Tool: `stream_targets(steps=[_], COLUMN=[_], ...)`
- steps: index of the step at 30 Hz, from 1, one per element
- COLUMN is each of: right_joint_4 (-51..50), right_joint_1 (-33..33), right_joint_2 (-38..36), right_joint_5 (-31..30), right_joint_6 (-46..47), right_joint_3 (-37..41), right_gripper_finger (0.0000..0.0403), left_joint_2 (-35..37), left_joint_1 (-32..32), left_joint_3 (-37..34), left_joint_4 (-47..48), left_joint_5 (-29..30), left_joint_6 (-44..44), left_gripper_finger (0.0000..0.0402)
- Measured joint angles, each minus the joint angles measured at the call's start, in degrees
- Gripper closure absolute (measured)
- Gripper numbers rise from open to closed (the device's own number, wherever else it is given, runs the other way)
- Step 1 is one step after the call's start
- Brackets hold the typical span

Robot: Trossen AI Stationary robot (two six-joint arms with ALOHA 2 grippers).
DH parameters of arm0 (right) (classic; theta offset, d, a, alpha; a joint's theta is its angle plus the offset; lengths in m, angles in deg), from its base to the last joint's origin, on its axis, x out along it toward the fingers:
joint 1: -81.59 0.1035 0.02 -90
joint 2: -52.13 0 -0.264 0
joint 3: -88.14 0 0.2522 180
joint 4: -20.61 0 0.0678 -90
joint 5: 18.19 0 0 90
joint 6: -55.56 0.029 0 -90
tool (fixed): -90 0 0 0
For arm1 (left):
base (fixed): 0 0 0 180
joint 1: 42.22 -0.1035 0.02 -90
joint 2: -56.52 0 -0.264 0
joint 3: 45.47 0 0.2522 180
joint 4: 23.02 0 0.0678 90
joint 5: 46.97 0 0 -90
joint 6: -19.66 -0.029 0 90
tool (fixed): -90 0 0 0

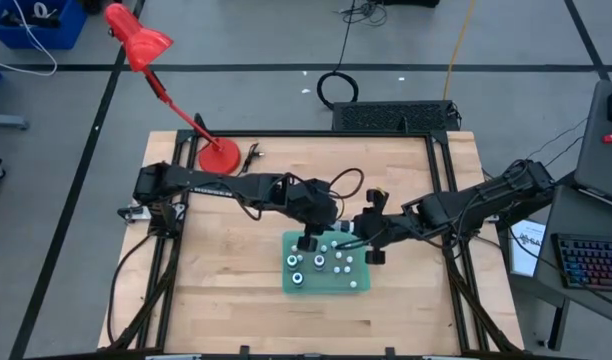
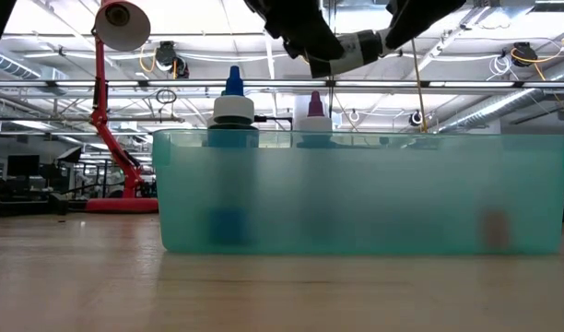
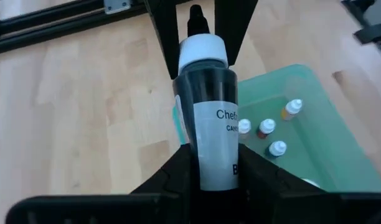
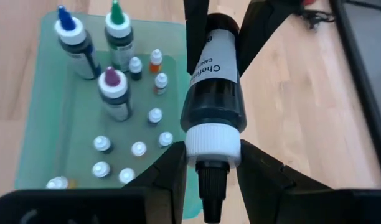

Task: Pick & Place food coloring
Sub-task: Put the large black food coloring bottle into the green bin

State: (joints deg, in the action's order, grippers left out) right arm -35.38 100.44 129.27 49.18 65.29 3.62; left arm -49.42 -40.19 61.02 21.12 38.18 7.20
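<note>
Both arms hovering over the teal bin [image 1: 326, 285] rn. Left end effector [image 3: 206, 93] and right end effector [image 4: 212, 68] are both pinching the same black-tipped bottle [image 4: 214, 99].

Four large bottles [image 4: 214, 93], one bin [image 4: 41, 124]

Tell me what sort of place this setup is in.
Probably a robotics lab or workshop in an industrial hall: exposed ceiling beams and ductwork overhead, taped lines on the grey floor, and a keyboard beside the wooden table.
</note>
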Motion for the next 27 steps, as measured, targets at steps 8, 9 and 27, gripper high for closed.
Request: stream_targets(steps=[8, 9, 27], right_joint_4=[-4.57, -5.44, -12.49], right_joint_1=[-0.01, -0.08, -0.09], right_joint_2=[-2.02, -2.83, -8.64], right_joint_5=[-2.90, -2.83, -16.51], right_joint_6=[6.79, 8.42, 12.98], right_joint_3=[-0.17, -0.17, 3.16], right_gripper_finger=[0.0165, 0.0154, 0.0162], left_joint_2=[3.05, 3.07, 3.99], left_joint_1=[-1.05, -1.27, -7.04], left_joint_3=[-0.02, 0.00, -15.09], left_joint_4=[0.11, 0.21, -36.70], left_joint_5=[4.09, 4.13, -9.01], left_joint_6=[-0.38, 0.05, -0.47], left_gripper_finger=[0.0308, 0.0308, 0.0312])
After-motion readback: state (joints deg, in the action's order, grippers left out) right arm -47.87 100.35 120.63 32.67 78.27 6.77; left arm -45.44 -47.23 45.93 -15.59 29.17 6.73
